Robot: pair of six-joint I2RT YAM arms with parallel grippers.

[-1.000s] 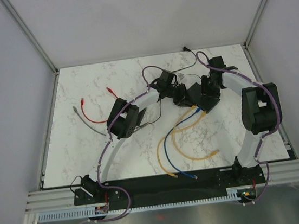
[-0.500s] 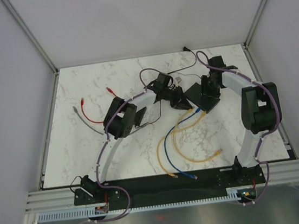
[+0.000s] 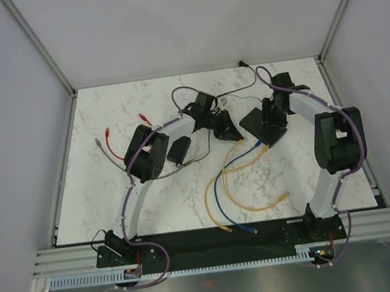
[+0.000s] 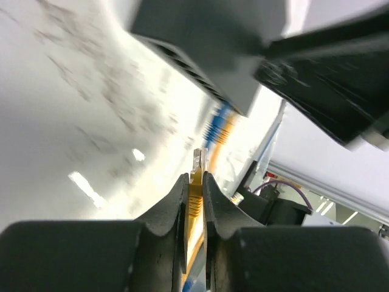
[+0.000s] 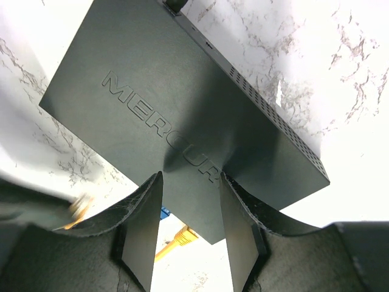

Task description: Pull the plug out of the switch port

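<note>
From above, the switch (image 3: 254, 119) lies toward the back of the surface (image 3: 116, 198). The right claw (image 3: 272, 128) sits over it, probably to pin it down, and the left claw (image 3: 230, 133) is just beside its socket edge. There are two yellow cables (image 3: 206, 201), one blue cable (image 3: 216, 193), one red cable (image 3: 117, 152), one grey cable (image 3: 115, 164) and one power brick (image 3: 180, 150).

In the left wrist view, the claw is clenched on the yellow plug (image 4: 196, 182). Its tip is apart from the switch, so it looks pulled free. A blue plug (image 4: 214, 123) and another yellow plug (image 4: 228, 125) sit in the sockets.

In the right wrist view, the claw is spread and released, resting on the switch's top
</note>
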